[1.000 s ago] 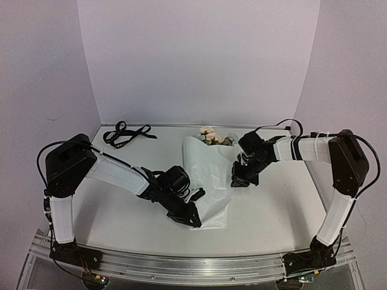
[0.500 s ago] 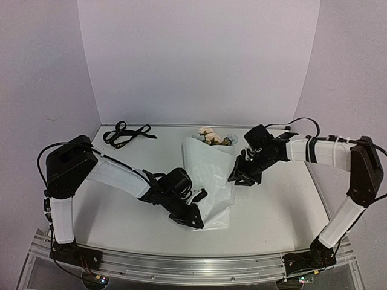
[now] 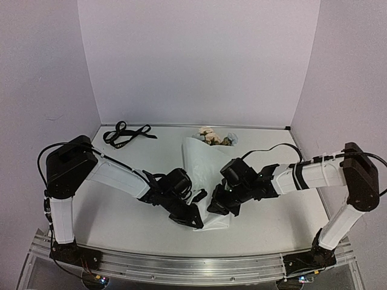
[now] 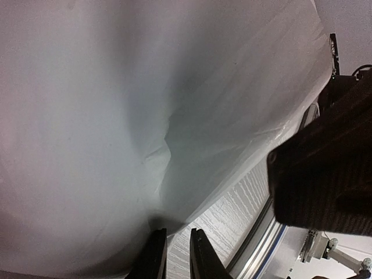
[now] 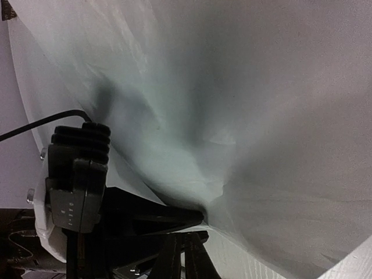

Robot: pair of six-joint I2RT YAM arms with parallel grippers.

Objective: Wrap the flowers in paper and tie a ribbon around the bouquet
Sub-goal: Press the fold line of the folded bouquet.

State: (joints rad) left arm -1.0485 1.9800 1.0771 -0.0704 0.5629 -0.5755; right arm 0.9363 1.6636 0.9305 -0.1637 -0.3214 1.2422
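Right end effector (image 3: 216, 206) shifted to paper (image 3: 204, 162) near end, pinching it.

Left gripper (image 3: 195, 220), right gripper (image 3: 213, 208) — both at the paper (image 3: 204, 162)

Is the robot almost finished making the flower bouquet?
Not yet, roughly halfway. Done: the paper is already folded around the flowers, with the blooms poking out at the far end. In hand: the left gripper and the right gripper both pinch the paper's near end. Left: the ribbon lies untouched off to the far left, not yet tied on.
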